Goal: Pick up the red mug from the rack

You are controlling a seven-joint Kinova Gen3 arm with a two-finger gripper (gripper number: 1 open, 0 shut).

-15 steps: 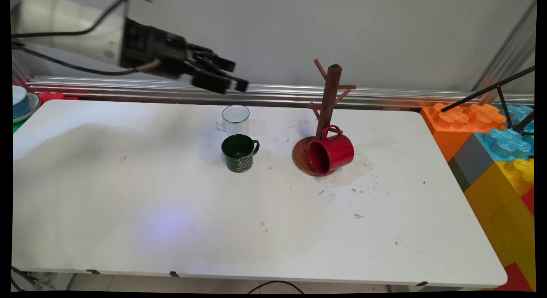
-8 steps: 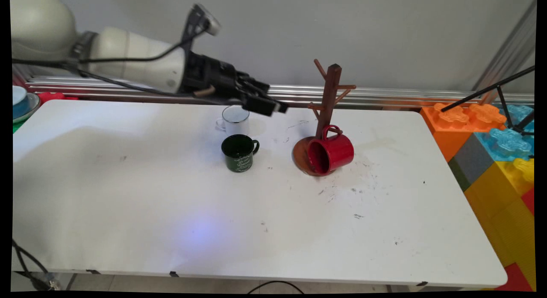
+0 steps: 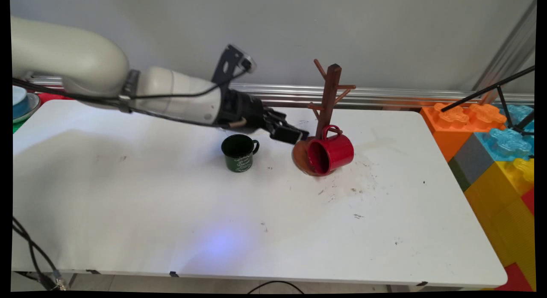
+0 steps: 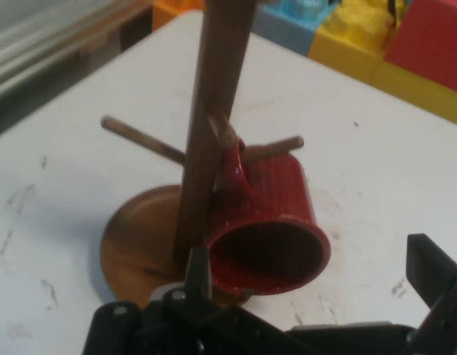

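Note:
A red mug (image 3: 331,154) (image 4: 269,229) hangs sideways by its handle from a low peg of a brown wooden mug tree (image 3: 328,99) (image 4: 210,111), over the round base. Its handle is by the pole and its mouth faces my hand. My black gripper (image 3: 295,135) (image 4: 317,281) hovers just left of the tree's base and is open. In the hand view one finger (image 4: 199,277) stands left of the mug's rim and the other (image 4: 435,270) to its right, neither touching it. A dark green mug (image 3: 238,152) stands upright left of the gripper, below the arm.
Big orange, blue and yellow toy blocks (image 3: 491,148) stand off the table's right edge, with a black rod (image 3: 487,89) slanting over them. A blue bowl on a plate (image 3: 19,103) sits at the far left. A metal rail (image 3: 384,95) runs along the back.
My arm has swung right and down, from above the white mug to just beside the red mug. The arm now covers the white mug. The mugs have not moved.

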